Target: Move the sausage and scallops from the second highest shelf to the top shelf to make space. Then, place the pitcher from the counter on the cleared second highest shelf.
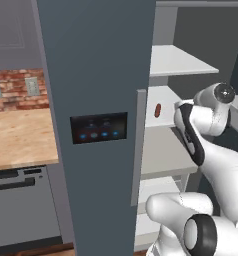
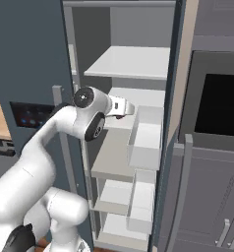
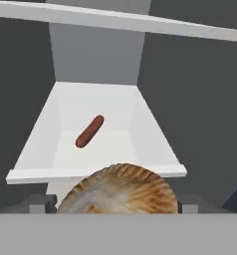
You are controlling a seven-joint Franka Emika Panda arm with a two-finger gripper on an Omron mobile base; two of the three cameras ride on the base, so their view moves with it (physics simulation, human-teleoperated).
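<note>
jaws stand wide, set either side of the scallops (image 3: 119, 191) in the hand view; whether the pads touch the shell i cannot tell, so no firm grip is claimed. the scallops sit right at the near bottom of that view, ribbed tan shell. the sausage (image 3: 89, 131) lies further back on the second highest shelf (image 3: 36, 149), tilted, well apart from the scallops.

handling, as a judgement: scallops look light, hard and domed, ribbed top likely slippery, so pinch low across the widest part. sausage looks light, a bit soft, round and apt to roll; take it across the middle, jaws crosswise to its length.

views, left to right: left base view shows the tabletop (image 1: 18, 137) with brick wall and the sausage (image 1: 157, 110) as a small red mark on the shelf, arm beside it. right base view shows the top shelf (image 2: 129, 63) bare and the wrist reaching in under it.
</note>
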